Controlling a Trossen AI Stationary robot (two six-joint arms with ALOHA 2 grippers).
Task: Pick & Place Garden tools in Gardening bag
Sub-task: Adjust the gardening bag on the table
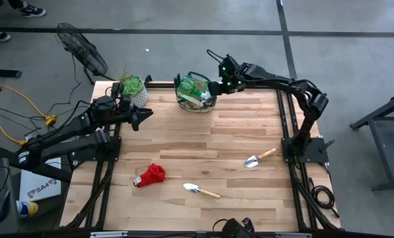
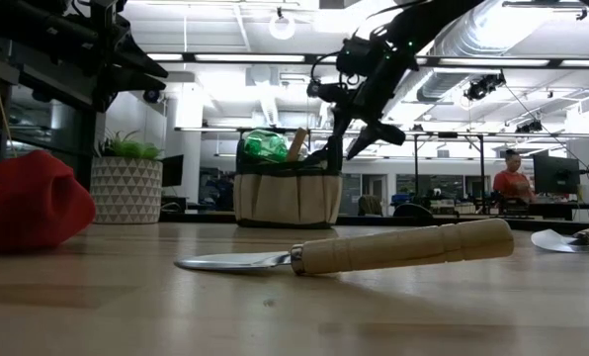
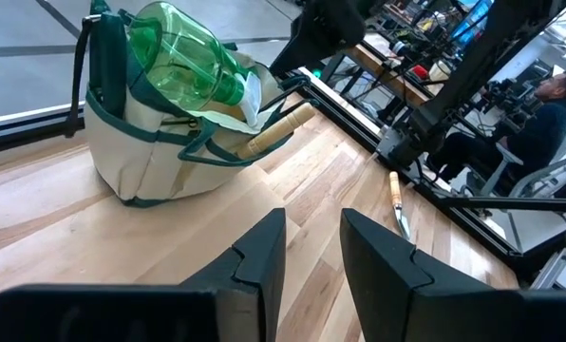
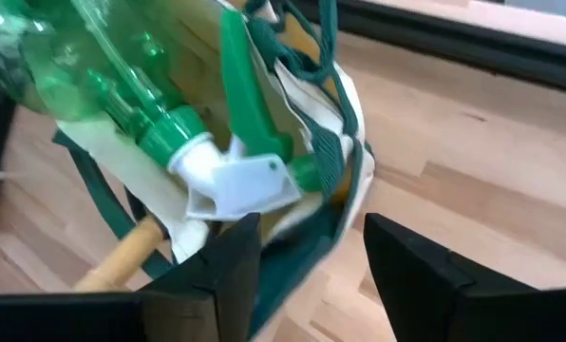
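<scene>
The beige gardening bag with green trim stands at the table's far middle. A translucent green spray bottle and a wooden handle stick out of it. My right gripper hangs open just above the bag's right rim, slanting down, with nothing between its fingers. My left gripper waits open and empty at the far left, pointing toward the bag. Two trowels and a red cloth lie flat on the near half of the table.
A green plant in a white pot stands at the far left corner, close beside my left arm. Black frame rails run along the table's sides. A person sits in the room behind.
</scene>
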